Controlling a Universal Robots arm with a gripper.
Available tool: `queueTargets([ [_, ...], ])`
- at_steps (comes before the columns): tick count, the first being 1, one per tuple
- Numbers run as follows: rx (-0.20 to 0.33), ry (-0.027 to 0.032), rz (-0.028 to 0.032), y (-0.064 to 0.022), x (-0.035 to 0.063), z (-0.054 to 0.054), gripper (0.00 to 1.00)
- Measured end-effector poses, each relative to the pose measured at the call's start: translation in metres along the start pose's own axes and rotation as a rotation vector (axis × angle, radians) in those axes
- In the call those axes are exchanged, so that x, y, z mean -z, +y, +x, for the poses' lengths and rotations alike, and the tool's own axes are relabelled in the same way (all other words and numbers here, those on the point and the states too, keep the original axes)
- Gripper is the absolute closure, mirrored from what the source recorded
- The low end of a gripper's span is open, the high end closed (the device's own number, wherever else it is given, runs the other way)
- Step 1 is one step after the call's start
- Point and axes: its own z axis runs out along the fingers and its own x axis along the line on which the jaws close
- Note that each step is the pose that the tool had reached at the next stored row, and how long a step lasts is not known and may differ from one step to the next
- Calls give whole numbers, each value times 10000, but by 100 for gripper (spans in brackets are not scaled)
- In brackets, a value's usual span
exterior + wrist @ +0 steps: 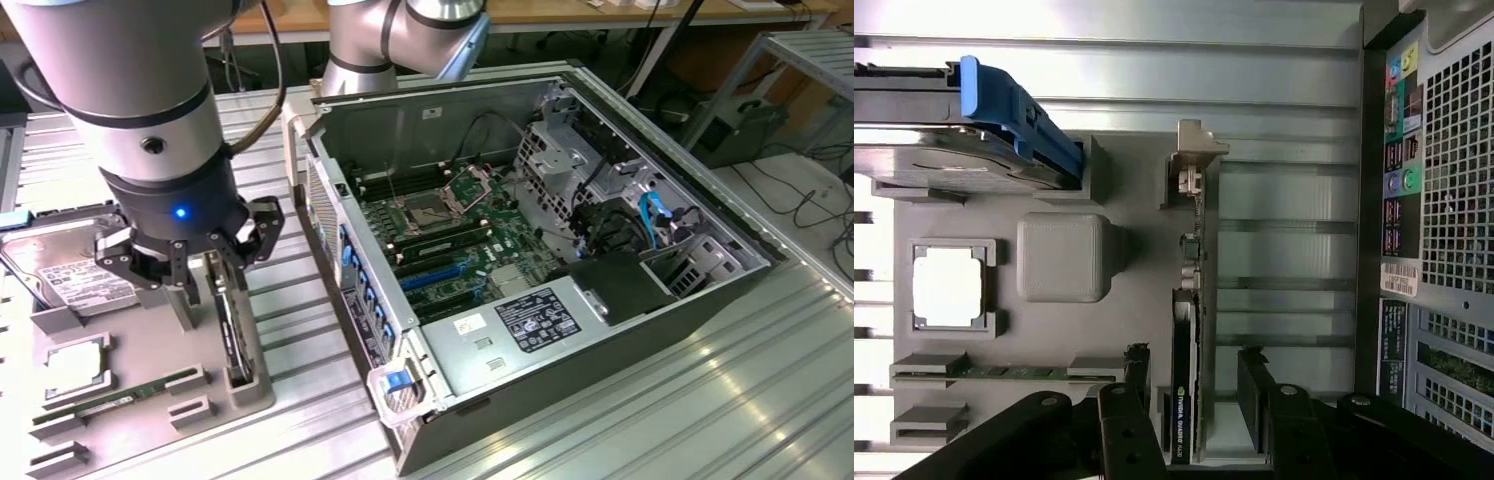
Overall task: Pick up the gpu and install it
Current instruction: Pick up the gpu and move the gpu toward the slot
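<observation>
Black and thin, the gpu (1187,350) stands on edge in a slot along the grey tray's (1139,200) edge nearest the computer case (400,125). The claw (1194,385) hangs wide open, holding nothing, a finger either side of the card, neither touching it.

thin black gpu (1182,385) upright on edge in grey holder (1144,225)
</observation>
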Motion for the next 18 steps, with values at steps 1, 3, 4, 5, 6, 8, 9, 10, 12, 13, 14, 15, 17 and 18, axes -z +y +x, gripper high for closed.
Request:
queueTargets([
  [1, 4, 1, 0, -1, -8, 1, 52],
  [3, 10, 2, 1, -3, -24, 1, 52],
  [4, 11, 1, 0, -4, -36, 1, 52],
  [5, 12, 2, 1, -5, -47, 1, 52],
  [6, 14, 2, 0, -6, -61, 1, 52],
  [8, 16, 2, 0, -9, -87, 1, 52],
  [9, 20, 2, 0, -12, -105, 1, 52],
  [10, 23, 2, 0, -21, -136, 3, 52],
  [12, 25, 3, 0, -27, -163, 4, 52],
  [13, 26, 3, 0, -29, -174, 5, 52],
  [14, 31, 2, 0, -32, -190, 5, 52],
  [15, 39, 2, 0, -34, -205, 6, 52],
  [17, 55, 3, 0, -36, -236, 8, 52],
  [18, 61, 3, -1, -37, -252, 8, 52],
])
